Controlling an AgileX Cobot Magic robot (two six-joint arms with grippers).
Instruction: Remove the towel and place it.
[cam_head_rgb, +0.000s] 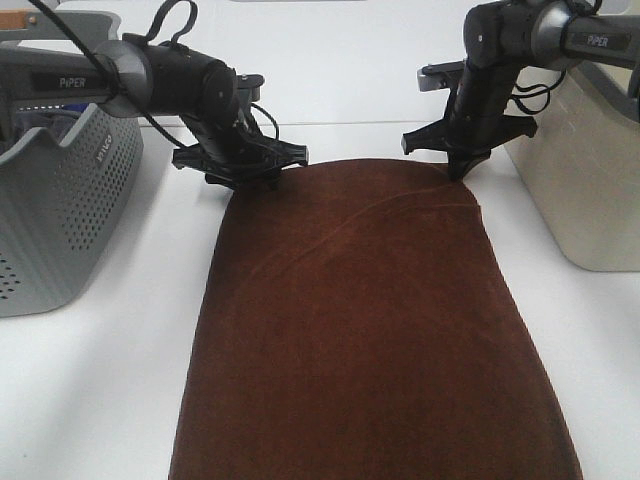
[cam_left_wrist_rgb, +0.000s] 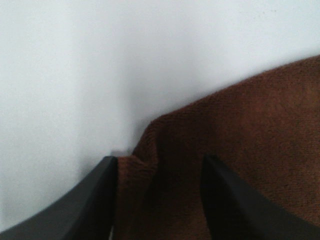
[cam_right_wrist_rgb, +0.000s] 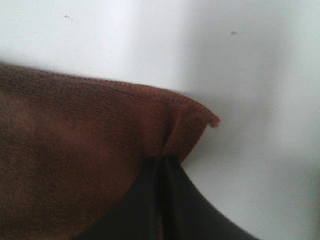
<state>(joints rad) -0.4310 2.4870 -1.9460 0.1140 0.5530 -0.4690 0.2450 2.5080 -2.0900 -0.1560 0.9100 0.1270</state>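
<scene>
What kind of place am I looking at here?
Most likely a robotics lab bench set up for laundry practice: a white table, a brown towel spread flat with the left arm and right arm at its far corners, plus a grey perforated basket and a beige bin.

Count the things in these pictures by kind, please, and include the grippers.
Towel: 1
Containers: 2 (grey basket, beige bin)
Grippers: 2 (left gripper, right gripper)
Total: 5
</scene>
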